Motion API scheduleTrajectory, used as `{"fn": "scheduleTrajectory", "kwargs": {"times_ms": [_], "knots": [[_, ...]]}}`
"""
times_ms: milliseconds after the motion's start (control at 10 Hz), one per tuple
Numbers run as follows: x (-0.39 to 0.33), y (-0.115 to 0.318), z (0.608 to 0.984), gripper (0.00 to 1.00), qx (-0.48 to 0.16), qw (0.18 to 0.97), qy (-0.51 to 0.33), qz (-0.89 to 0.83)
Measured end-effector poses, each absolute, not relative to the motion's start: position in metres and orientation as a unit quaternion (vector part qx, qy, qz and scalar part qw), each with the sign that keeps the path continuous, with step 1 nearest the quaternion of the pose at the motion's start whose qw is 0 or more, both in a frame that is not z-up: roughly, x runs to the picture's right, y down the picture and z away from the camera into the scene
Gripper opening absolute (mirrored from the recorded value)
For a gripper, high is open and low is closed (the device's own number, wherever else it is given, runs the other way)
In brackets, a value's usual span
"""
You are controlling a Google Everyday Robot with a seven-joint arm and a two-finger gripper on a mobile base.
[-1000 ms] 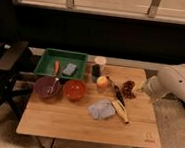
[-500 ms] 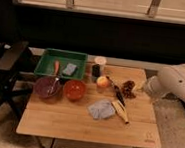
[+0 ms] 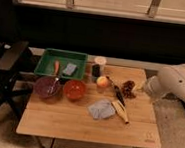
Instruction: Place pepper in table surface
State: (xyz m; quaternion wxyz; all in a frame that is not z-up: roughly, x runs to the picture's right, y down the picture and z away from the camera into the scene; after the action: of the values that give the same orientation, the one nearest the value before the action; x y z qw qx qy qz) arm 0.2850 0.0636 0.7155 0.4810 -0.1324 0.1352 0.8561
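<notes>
The pepper [image 3: 56,67], small and orange-red, lies inside the green tray [image 3: 63,55] at the table's back left. The table surface [image 3: 80,125] is a light-wood slatted top with a small dark logo at its front right corner. My white arm [image 3: 177,85] comes in from the right. Its gripper [image 3: 141,87] hovers at the table's right edge, far from the pepper, open and holding nothing.
In the tray beside the pepper lies a grey-blue sponge [image 3: 69,69]. In front of the tray stand a purple bowl [image 3: 47,87] and an orange-red bowl [image 3: 74,89]. Mid-table are a white cup [image 3: 100,62], a round fruit [image 3: 103,82], a banana [image 3: 119,111], a grey cloth [image 3: 101,109] and a dark reddish item [image 3: 129,88]. A chair [image 3: 9,61] stands at the left.
</notes>
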Motion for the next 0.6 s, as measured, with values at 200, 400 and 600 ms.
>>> {"fn": "scheduleTrajectory", "kwargs": {"times_ms": [200,400,600], "knots": [[0.285,0.064,0.715,0.66,-0.132,0.481,0.135,0.856],[0.284,0.063,0.715,0.66,-0.132,0.482,0.135,0.856],[0.277,0.053,0.710,0.66,-0.129,0.503,0.116,0.847]]}}
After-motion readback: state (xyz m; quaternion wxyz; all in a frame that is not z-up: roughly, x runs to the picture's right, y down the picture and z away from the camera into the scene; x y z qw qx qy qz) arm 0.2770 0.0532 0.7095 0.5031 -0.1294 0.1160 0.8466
